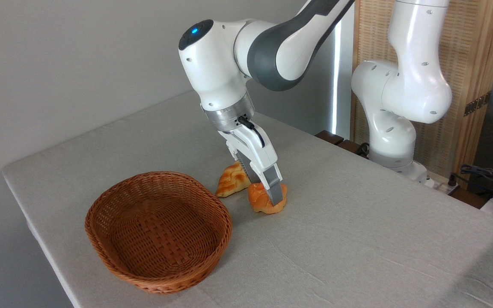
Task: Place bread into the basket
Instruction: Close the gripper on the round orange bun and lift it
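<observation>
Nearest, the wicker basket (158,231) on the grey table (357,239), nothing inside. Just right of it, the bread (260,200) on the cloth, between the gripper (272,193) fingers. Behind, touching, a braided loaf (230,179).

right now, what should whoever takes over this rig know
End effector: down at the bread, one finger in front of the bun; whether it has closed on it cannot be told.
Bread: on the table, right of the basket, not lifted. A braided loaf lies just behind it.
Basket: holds nothing.
Done: approach to the bun.
Left: secure the grasp, lift, carry left, release in the basket.
</observation>
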